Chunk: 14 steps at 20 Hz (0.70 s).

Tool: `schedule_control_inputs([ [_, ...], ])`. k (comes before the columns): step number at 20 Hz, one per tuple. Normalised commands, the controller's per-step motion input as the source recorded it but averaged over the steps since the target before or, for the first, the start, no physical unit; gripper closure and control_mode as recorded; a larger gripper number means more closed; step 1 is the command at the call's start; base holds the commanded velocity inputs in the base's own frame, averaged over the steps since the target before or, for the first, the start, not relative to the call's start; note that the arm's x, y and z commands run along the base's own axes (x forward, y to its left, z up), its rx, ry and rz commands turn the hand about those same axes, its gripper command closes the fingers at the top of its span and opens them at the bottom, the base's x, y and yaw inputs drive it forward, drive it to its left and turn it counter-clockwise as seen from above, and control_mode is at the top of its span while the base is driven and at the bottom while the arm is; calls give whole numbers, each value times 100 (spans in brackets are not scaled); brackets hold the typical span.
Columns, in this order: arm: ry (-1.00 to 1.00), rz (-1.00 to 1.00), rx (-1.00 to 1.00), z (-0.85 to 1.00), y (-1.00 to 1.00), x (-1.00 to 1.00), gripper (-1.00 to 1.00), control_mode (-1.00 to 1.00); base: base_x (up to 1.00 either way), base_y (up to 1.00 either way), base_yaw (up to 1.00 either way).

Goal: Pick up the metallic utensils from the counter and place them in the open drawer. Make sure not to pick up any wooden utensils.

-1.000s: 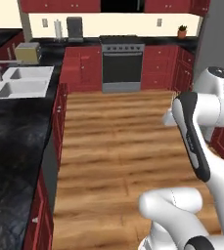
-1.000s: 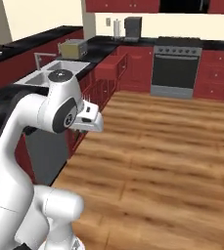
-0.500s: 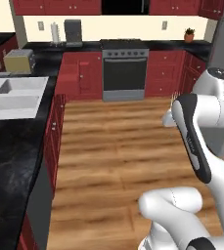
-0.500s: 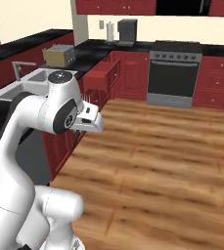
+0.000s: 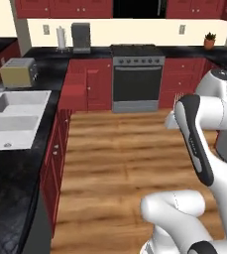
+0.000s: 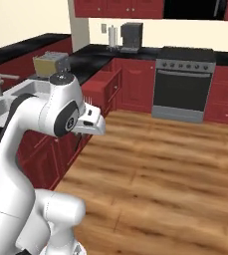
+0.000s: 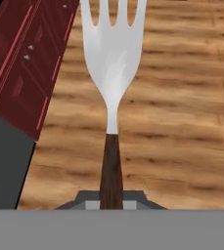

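My gripper (image 7: 111, 202) is shut on the dark handle of the silver fork (image 7: 112, 63), whose tines point away over the wooden floor. From the base cameras the gripper (image 5: 173, 110) (image 6: 92, 122) hangs in mid-air above the floor, with the fork's thin tines (image 6: 89, 102) sticking up. The open drawer (image 6: 102, 82) (image 5: 73, 95) juts out as a red box from the cabinet row under the black counter (image 5: 16, 173) (image 6: 88, 56). The black-handled knife and the wooden spoon are out of view.
A white double sink (image 5: 8, 116) and a toaster (image 5: 18, 72) sit on the left counter. A stove (image 5: 137, 79) stands at the back, with a coffee machine (image 5: 80, 36) beside it. Red cabinet fronts (image 7: 25, 58) line the floor's left side.
The whole scene has shifted: the base has driven and turned, bringing stove and drawer nearer. The arm keeps its pose with the fork still held.
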Motion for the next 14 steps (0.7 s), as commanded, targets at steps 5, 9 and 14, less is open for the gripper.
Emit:
schedule_control_inputs([
  [5, 0, 0, 0, 0, 0, 0, 100, 100, 100, 17, 20],
  [9, 0, 0, 0, 0, 0, 0, 100, 100, 100, 8, 15],
  [14, 0, 0, 0, 0, 0, 0, 100, 100, 100, 0, 0],
])
